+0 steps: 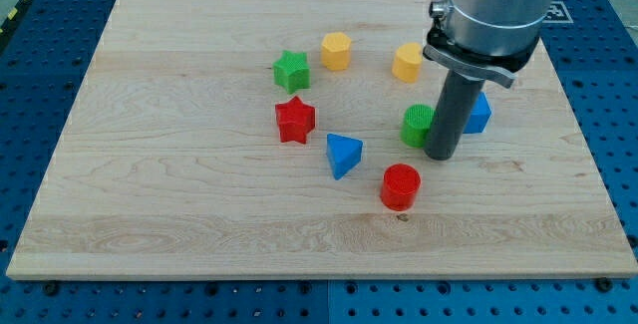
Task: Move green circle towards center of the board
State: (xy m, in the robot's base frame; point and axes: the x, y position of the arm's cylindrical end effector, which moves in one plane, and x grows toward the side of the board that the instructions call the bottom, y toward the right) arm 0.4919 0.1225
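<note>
The green circle (416,125) stands on the wooden board (179,184), right of the board's middle. My tip (443,154) rests on the board right next to the circle's right side, seemingly touching it. The rod hides part of the green circle's right edge and part of a blue block (478,113) behind it.
A red circle (401,186) lies below-left of the tip. A blue triangle (343,155), a red star (295,120) and a green star (291,70) lie to the left. A yellow hexagon (336,51) and another yellow block (407,62) lie nearer the view's top.
</note>
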